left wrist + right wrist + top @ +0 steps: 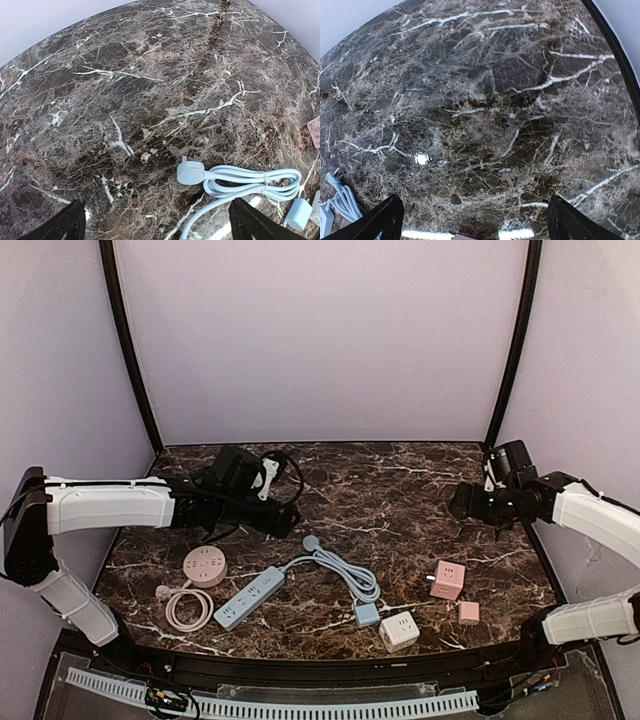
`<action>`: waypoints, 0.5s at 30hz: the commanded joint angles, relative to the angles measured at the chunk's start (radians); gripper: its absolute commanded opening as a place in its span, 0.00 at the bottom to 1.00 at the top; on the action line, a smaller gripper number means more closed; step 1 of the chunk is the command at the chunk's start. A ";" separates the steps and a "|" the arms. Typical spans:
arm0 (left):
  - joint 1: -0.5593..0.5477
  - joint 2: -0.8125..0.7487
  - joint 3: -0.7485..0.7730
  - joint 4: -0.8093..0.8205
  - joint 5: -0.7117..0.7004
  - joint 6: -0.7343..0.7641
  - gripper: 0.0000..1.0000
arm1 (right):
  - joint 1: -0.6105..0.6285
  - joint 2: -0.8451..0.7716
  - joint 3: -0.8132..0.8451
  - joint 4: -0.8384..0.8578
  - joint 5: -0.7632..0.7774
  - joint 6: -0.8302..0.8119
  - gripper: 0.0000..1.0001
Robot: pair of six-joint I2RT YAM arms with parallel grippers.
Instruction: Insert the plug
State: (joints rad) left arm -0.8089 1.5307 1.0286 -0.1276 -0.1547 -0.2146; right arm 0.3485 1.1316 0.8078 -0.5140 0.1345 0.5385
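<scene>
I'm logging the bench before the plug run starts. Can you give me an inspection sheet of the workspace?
Surface: dark brown marble table, no spills seen.
Job's things: blue-grey power strip lying flat; grey-blue plug loose on the marble, in no socket.
Clutter: round pink socket hub; larger pink cube adapter; smaller pink cube adapter; white cube adapter; small blue cube adapter.
Grippers: left gripper and right gripper hover, jaws open, empty.
Cables: blue-grey bundled cable; pale pink coiled cable beside the hub.
Surroundings: pale lilac walls, black frame poles.
</scene>
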 commanded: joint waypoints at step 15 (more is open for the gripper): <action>-0.103 0.135 0.087 0.063 0.015 0.098 1.00 | 0.148 0.016 -0.018 -0.199 -0.054 0.164 0.99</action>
State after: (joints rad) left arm -0.8917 1.6485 1.0851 -0.0753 -0.1326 -0.1551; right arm 0.4709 1.1568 0.8070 -0.6754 0.1017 0.6518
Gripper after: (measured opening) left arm 0.996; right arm 0.986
